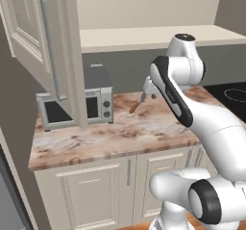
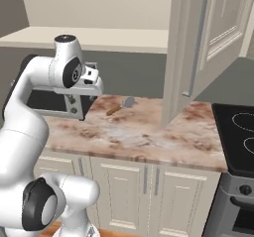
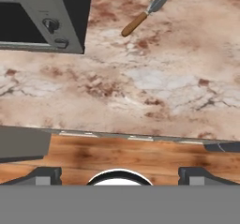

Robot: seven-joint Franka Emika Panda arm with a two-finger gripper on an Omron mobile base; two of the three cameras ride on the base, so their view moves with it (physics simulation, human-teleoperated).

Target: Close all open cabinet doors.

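Left base view, left to right: cabinet door [image 1: 36, 36] swung open above the microwave [image 1: 93, 106], edge-on over the marble counter [image 1: 115, 137]. Spatula [image 1: 137, 105] lying beside the microwave. Gripper [image 3: 119, 174] raised over the counter edge, fingers spread wide, holding nothing.

No legible text, labels, brands or numbers on any surface.

I see the tall cream-beige cabinet door [image 1: 33, 36] cut by the top edge, hiding part of the grey microwave [image 1: 98, 104].
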